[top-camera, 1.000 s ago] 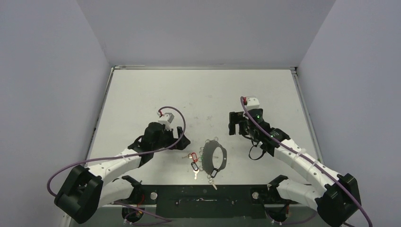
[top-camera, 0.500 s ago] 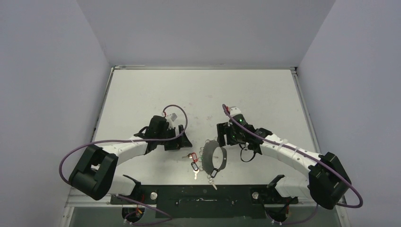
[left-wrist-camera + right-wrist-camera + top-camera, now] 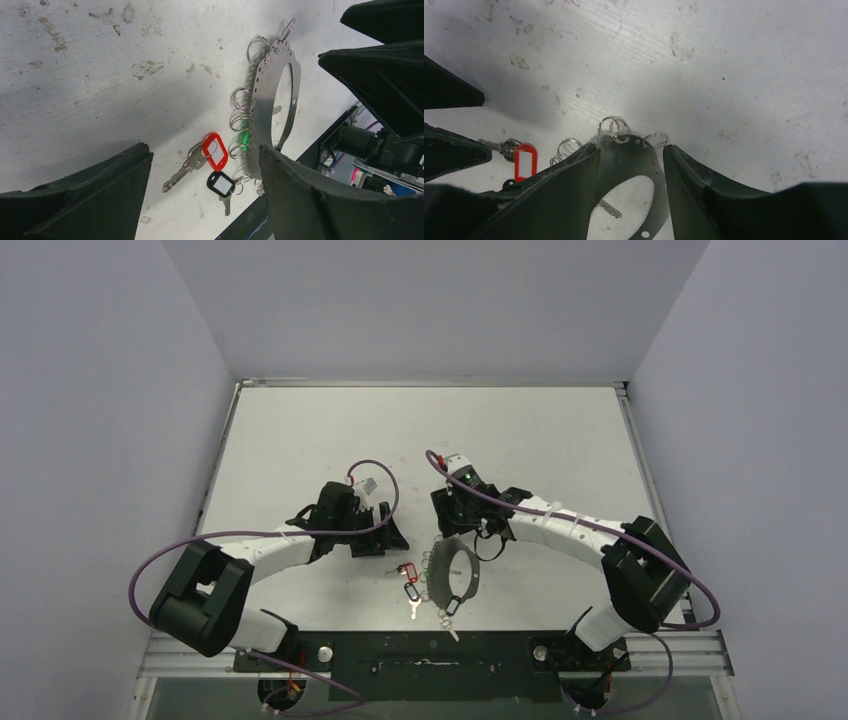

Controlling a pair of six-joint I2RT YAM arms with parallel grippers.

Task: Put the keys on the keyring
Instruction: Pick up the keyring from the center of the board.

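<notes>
The keyring [image 3: 456, 570] is a flat grey metal loop edged with small rings, lying near the table's front. In the right wrist view my right gripper [image 3: 631, 149] straddles the keyring's [image 3: 628, 159] far end, jaws open, one finger on each side. A silver key with a red tag [image 3: 215, 151] lies just left of the keyring [image 3: 275, 95], framed by my open left gripper [image 3: 204, 148], which hovers above it. A green tag [image 3: 245, 138] shows among the rings. In the top view the left gripper [image 3: 388, 537] and right gripper [image 3: 447, 523] sit close together.
A black-tagged key [image 3: 221, 184] lies just below the red one, hooked to a ring. Another key [image 3: 606, 207] shows through the keyring's hole. The black mounting bar [image 3: 440, 652] runs along the table's near edge. Grey walls enclose the scuffed white table [image 3: 420, 430].
My right arm swung left and down to the keyring's far end while its jaws narrowed. The left gripper shifted slightly toward the red-tagged key and its jaws narrowed a little.
</notes>
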